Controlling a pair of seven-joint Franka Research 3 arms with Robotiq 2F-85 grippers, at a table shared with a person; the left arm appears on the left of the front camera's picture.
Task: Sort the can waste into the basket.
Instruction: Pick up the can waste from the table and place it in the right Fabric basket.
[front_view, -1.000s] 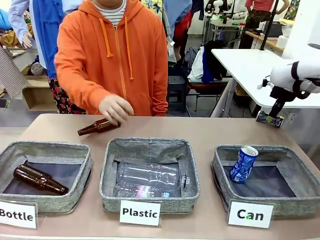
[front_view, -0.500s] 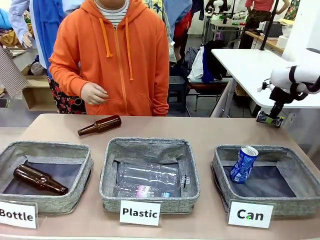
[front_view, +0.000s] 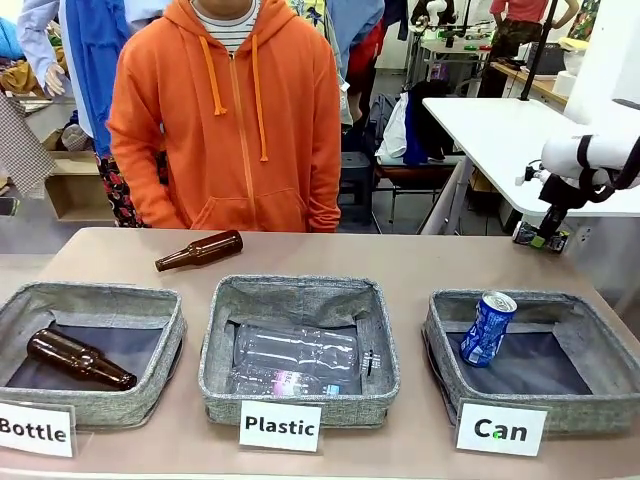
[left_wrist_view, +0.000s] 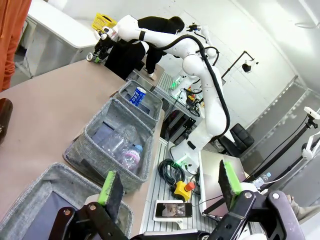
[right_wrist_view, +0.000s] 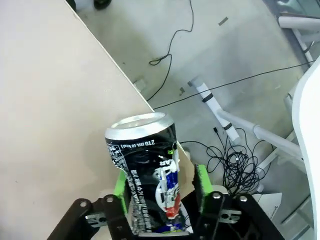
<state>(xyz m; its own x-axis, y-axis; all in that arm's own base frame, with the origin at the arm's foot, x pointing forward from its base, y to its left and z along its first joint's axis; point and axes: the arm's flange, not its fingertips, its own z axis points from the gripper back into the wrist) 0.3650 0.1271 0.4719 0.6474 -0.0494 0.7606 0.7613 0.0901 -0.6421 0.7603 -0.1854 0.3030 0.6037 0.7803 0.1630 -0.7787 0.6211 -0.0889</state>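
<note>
— Gripping what, the right gripper (right_wrist_view: 159, 186)?
— Closed on the crushed black metal can (right_wrist_view: 147, 175) at the table's far right corner; the left gripper (left_wrist_view: 170, 182) stands open; the blue can (front_view: 487, 327) leans inside the grey fabric "Can" basket (front_view: 600, 412).

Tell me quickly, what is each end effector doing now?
Left end effector: open, holding nothing.
Right end effector: closed on the crushed black can, at the table's corner.
</note>
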